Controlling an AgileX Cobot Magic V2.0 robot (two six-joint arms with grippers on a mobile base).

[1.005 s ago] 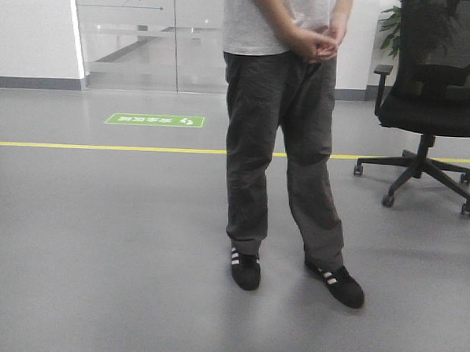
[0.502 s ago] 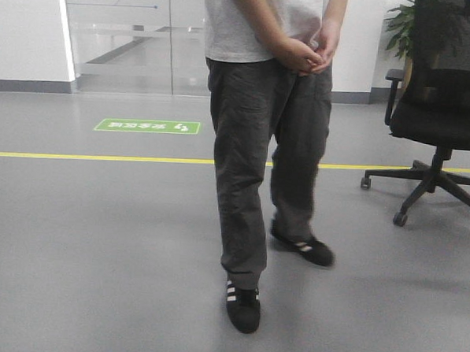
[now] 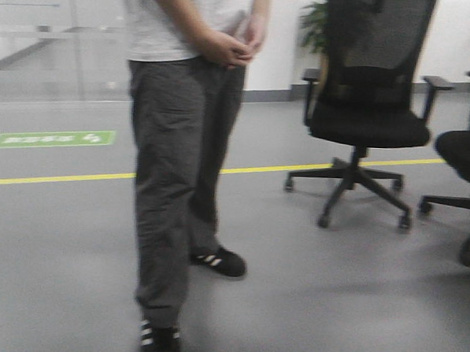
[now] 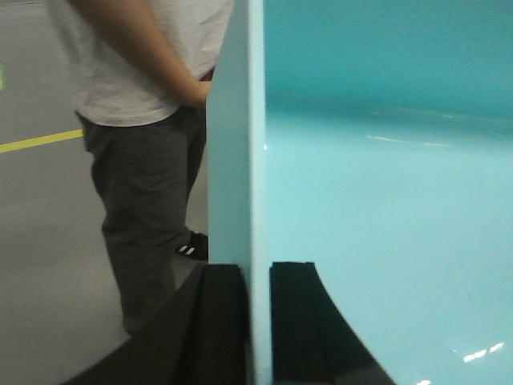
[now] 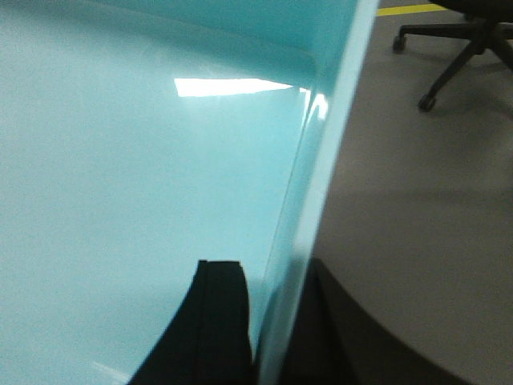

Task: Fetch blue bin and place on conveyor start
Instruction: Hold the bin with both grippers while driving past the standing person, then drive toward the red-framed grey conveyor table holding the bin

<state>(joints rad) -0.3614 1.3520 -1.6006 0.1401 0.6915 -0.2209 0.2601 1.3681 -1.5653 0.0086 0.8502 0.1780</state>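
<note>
The pale aqua-blue bin fills both wrist views. In the left wrist view my left gripper [image 4: 258,321] is shut on the bin's left wall [image 4: 240,160], one black finger [image 4: 220,321] outside and one inside. In the right wrist view my right gripper [image 5: 268,329] is shut on the bin's right wall [image 5: 321,168], one finger [image 5: 216,321] inside and one outside. The bin [image 4: 385,200] is held above the grey floor. The conveyor start is out of view. The front view shows neither the bin nor the grippers.
A person in dark trousers [image 3: 175,181] stands close ahead at the left, also in the left wrist view [image 4: 140,160]. A black office chair [image 3: 364,112] stands ahead at the right, another chair [image 3: 464,164] at the right edge. A yellow floor line [image 3: 259,169] crosses the grey floor.
The front view has swung to the right: the person slid left in the picture and stepped, and the office chairs came further into view. The picture is blurred by motion.
</note>
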